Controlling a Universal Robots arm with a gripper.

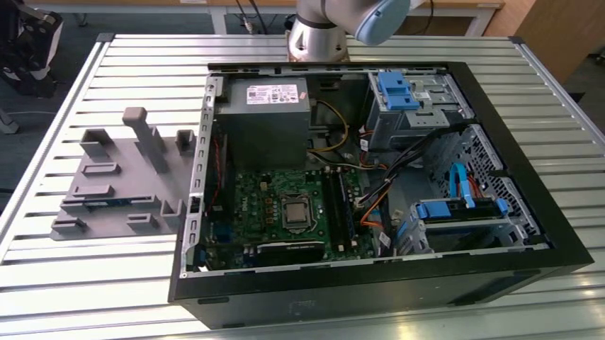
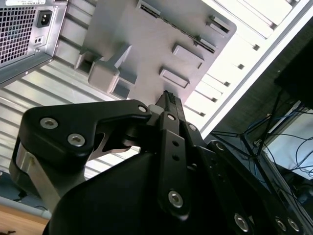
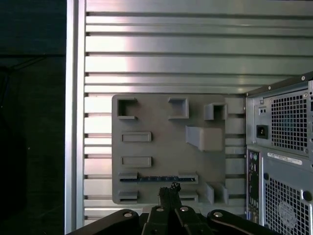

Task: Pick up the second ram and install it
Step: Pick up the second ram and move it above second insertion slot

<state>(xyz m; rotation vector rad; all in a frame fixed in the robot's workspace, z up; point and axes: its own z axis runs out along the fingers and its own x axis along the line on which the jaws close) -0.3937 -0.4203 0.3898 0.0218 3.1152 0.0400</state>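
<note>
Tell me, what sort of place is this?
Probably a robotics lab or test workshop: a robot arm stands at the edge of a ribbed metal table, which carries an open computer case and a slotted grey plastic holder.

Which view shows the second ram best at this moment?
The first wrist view: the second ram lies full length in a slot of the grey fixture. The exterior view gives a short bluish sliver of it in the fixture. In the second wrist view I cannot pick it out for certain.
</note>
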